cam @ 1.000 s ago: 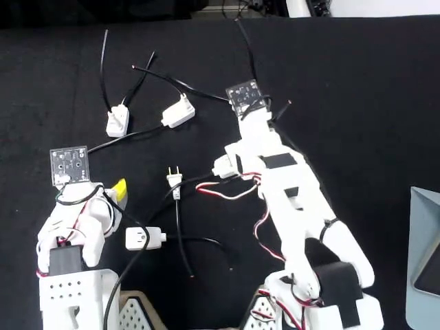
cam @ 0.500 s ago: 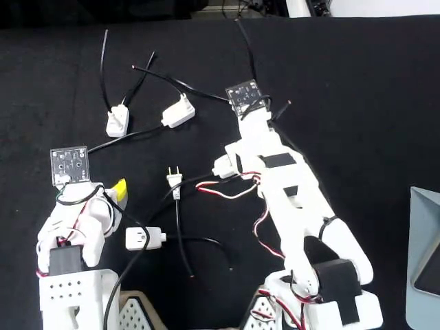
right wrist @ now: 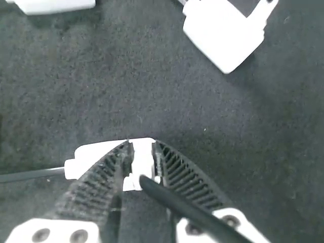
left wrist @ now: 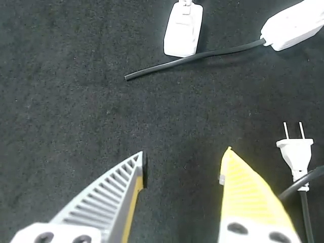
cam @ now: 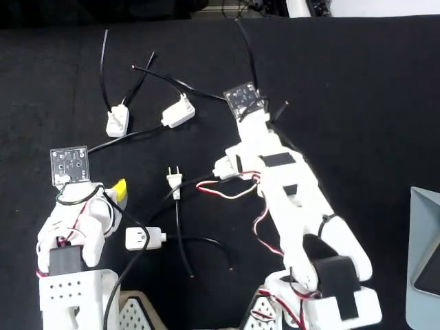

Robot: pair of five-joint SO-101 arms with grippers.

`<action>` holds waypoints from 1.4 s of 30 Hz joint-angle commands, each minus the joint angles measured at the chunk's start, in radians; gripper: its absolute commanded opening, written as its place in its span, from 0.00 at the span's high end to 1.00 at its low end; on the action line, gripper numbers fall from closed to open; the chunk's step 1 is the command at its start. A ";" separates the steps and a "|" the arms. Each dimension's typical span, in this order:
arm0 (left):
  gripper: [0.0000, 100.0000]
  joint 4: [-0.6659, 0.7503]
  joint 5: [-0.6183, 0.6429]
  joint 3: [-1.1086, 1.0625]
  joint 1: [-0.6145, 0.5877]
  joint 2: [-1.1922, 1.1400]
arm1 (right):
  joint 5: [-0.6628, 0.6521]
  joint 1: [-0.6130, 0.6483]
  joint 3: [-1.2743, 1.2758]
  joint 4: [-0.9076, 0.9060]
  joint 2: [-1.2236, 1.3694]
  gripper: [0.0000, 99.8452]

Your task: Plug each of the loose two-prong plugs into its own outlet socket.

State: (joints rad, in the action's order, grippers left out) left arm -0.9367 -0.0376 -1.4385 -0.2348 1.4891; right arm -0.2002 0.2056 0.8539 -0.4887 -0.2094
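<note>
We see the right gripper [right wrist: 140,145] pinched narrow on a white connector [right wrist: 91,154] with a black cord, low over the black worktop [cam: 357,89], about mid-width and toward the far edge. We can't tell if it has prongs.

The left gripper [left wrist: 184,152] is wide open and holds nothing. It sits low over the cloth near the left edge, toward the near side.

The two-prong plug [cam: 174,179] lies flat mid-worktop between the arms, prongs toward the far edge, on the side of the left claw's yellow finger [left wrist: 248,197] and not touching it. The outlet socket [cam: 144,238] lies closer to the near edge, apart from that plug.

Toward the far-left corner we see a small white block [cam: 118,122] and a larger white block [cam: 179,111], both corded, close together but not touching.
</note>
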 commanded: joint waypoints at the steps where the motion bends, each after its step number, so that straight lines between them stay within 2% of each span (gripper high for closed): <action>1: 0.75 0.023 -0.006 0.007 -0.010 0.002 | -0.009 -0.012 -0.030 0.020 0.082 0.99; 17: 0.75 0.020 -0.006 0.007 -0.010 0.002 | -0.058 -0.017 -0.054 0.081 0.189 0.99; 22: 0.75 0.020 -0.006 0.007 -0.010 0.002 | -0.057 -0.091 -0.137 0.112 0.193 0.99; 33: 0.75 0.023 -0.006 0.007 -0.010 0.002 | 0.094 -0.193 -0.251 0.259 0.193 0.99; 37: 0.75 0.025 -0.006 0.007 -0.010 0.002 | 0.160 -0.218 -0.283 0.259 0.193 0.98; 42: 0.75 0.025 -0.006 0.004 -0.010 0.002 | 0.169 -0.213 -0.266 0.216 0.183 0.87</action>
State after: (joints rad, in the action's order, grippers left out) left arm -0.9367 -0.0376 -1.4385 -0.2348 1.4891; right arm -0.0468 0.0015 0.6299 -0.2493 -0.0054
